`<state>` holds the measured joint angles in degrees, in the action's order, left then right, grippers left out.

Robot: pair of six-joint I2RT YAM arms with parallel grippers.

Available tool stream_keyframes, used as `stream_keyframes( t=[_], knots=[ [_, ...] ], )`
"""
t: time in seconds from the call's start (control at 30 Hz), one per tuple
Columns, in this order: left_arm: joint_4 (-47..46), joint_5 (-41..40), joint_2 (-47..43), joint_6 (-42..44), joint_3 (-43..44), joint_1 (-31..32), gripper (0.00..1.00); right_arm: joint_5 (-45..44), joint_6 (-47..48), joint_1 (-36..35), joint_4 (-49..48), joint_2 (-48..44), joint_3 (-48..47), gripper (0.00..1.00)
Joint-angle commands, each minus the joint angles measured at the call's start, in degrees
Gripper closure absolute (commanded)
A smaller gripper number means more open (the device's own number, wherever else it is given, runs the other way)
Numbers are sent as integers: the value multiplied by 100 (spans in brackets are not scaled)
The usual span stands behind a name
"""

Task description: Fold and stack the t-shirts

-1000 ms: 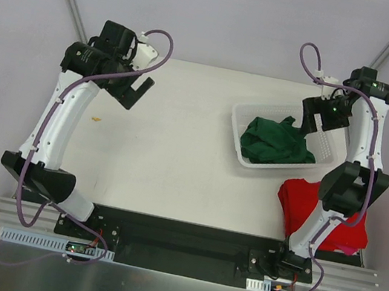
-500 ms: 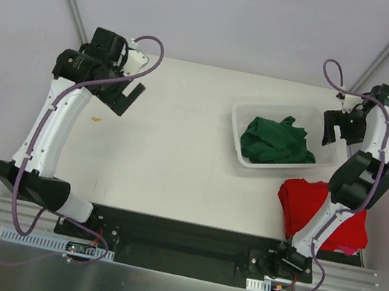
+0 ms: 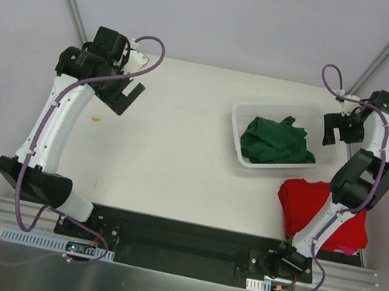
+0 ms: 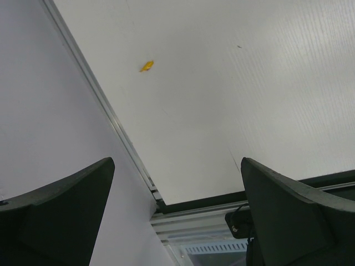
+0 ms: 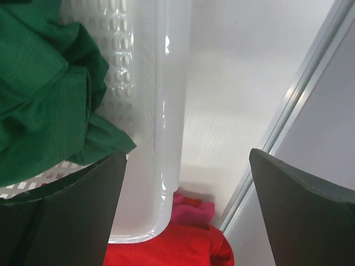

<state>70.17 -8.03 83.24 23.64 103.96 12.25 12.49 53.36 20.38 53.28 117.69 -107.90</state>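
Dark green crumpled cloth t-shirt [image 3: 276, 141] is seen from above, heaped in the white plastic mesh basket [image 3: 236, 123] right of centre. Its long axis is judged left-right, with no clear heading. The bright red cloth t-shirt [image 3: 305, 203] is laid lower right. The left gripper [image 3: 129, 96] and right gripper [image 3: 335, 131] are spread, empty. At the right wrist, green cloth is shown against the mesh, so a snag could drag the basket.

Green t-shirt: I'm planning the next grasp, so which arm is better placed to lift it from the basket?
Right, probably. Its open fingers hang over the basket's right end, close to the green t-shirt; the left fingers are far across the table.
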Motion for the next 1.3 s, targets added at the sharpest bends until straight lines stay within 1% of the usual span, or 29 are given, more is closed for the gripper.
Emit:
stream_keyframes(
  t=[0.0, 0.13, 0.23, 0.33, 0.5, 0.6, 0.77, 0.9, 0.93, 0.97, 1.03, 1.1, 1.13, 1.17, 1.2, 1.23, 1.27],
  knots=[
    [199, -164, 288, 44, 431, -65, 1, 271, -256, 27, -502, -71, -381, 4],
    [225, -181, 465, 53, 590, -65, 1, 491, -274, -16, -661, -18, -250, 7],
    [251, -199, 623, 62, 722, -65, 1, 692, -528, -52, -863, 0, -171, 9],
    [260, -225, 737, 62, 862, -65, 1, 773, -573, -174, -749, 140, -214, 10],
    [286, -277, 852, 80, 968, -21, 1, 825, -494, -315, -731, 211, -12, 13],
    [313, -295, 878, 88, 977, -3, 1, 711, -362, -421, -801, 281, 84, 14],
    [357, -357, 895, 115, 968, 32, 1, 88, -318, -465, -1302, 404, 172, 14],
    [374, -401, 931, 115, 968, 58, 1, -273, -300, -474, -1469, 500, 50, 18],
    [383, -418, 939, 106, 968, 67, 1, -387, -318, -474, -1548, 492, 23, 18],
    [383, -436, 957, 115, 977, 84, 1, -466, -361, -474, -1592, 501, -3, 15],
    [383, -436, 983, 115, 985, 93, 1, -616, -432, -491, -1601, 527, -187, 17],
    [392, -436, 1018, 97, 1012, 111, 1, -703, -458, -517, -1592, 562, -249, 24],
    [392, -436, 1053, 97, 1029, 120, 1, -739, -458, -518, -1618, 562, -267, 34],
    [392, -445, 1071, 97, 1064, 137, 1, -748, -458, -526, -1619, 571, -302, 42],
    [392, -445, 1089, 97, 1091, 146, 1, -783, -476, -535, -1619, 571, -320, 53],
    [392, -454, 1132, 97, 1135, 146, 1, -792, -511, -535, -1619, 588, -381, 77],
    [392, -445, 1142, 97, 1152, 181, 1, -809, -546, -544, -1601, 606, -425, 87]
  ],
)
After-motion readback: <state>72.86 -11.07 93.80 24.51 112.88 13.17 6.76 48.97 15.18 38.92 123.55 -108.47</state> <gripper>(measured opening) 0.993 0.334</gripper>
